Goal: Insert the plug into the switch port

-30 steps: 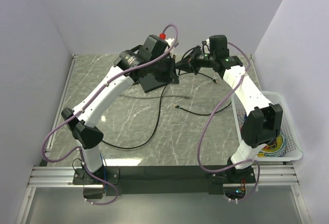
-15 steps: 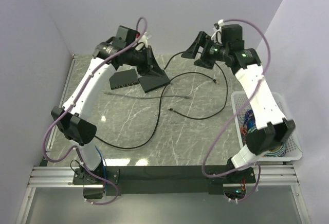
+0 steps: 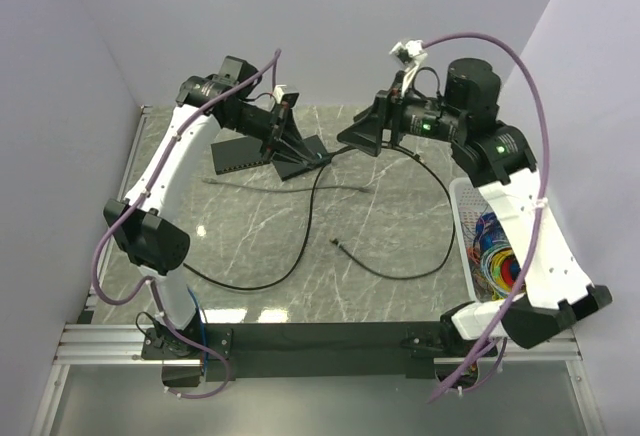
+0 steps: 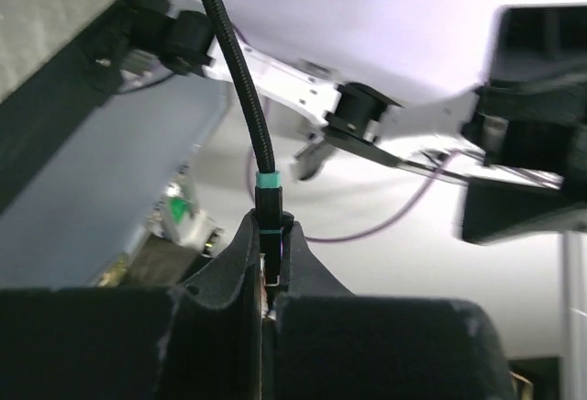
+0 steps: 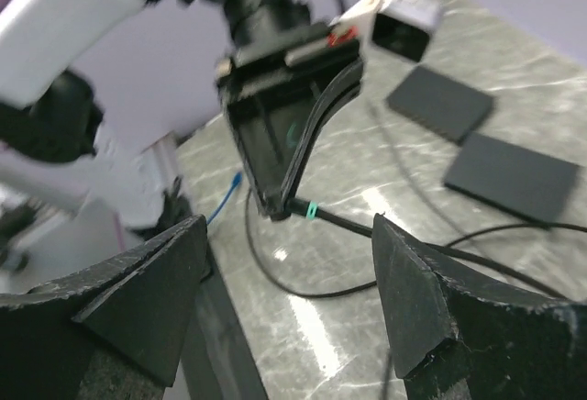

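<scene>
Overhead; close wrist views, mutually facing

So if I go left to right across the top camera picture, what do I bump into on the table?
Black switch box → left gripper, pinching the black cable → right gripper, open → white basket of coloured wires.

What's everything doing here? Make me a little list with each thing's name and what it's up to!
left gripper: shut, pinching the plug
plug: black end with a teal band, held above the table, not in any port
right gripper: open, holding nothing, facing the left gripper
switch: lying flat on the table, no gripper touching it
black pad: flat beside the switch, partly hidden under the left gripper
table: grey marble, loose black cables lying on it
</scene>
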### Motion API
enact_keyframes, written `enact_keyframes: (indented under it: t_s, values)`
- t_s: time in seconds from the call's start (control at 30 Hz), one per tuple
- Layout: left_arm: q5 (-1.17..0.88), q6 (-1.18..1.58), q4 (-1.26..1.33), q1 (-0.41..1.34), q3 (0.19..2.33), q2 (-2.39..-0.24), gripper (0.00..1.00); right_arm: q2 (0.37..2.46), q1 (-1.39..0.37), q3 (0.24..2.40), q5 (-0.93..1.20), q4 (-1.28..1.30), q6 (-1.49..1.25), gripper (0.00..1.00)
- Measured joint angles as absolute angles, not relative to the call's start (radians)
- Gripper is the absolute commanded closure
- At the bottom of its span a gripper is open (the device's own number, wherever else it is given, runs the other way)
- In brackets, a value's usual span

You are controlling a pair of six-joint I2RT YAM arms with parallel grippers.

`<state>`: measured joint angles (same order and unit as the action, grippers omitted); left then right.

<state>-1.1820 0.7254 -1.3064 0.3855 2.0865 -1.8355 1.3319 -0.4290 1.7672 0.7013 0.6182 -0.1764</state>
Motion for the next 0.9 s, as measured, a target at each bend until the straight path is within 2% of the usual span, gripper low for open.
enact_keyframes:
  t_s: [0.23,0.37,0.57,0.77,0.9]
  values:
    - [-1.294,0.790,-1.277,0.368,2.075,-1.800,1.00,1.456,-0.429,1.767,0.926,0.614,-0.147,0.24]
    - [-1.323,0.837,-1.231,0.368,2.067,-1.765,1.00,1.492,-0.435,1.766,0.991,0.612,-0.148,0.30]
    - [-1.332,0.889,-1.154,0.368,2.008,-1.718,0.99,1.494,-0.450,1.760,1.058,0.570,-0.165,0.32]
    - [-1.332,1.066,-0.919,0.368,1.794,-1.611,0.99,1.496,-0.473,1.757,1.100,0.528,-0.195,0.38]
    - [-1.332,1.191,-0.759,0.368,1.731,-1.559,1.00,1.509,-0.494,1.757,1.124,0.501,-0.212,0.38]
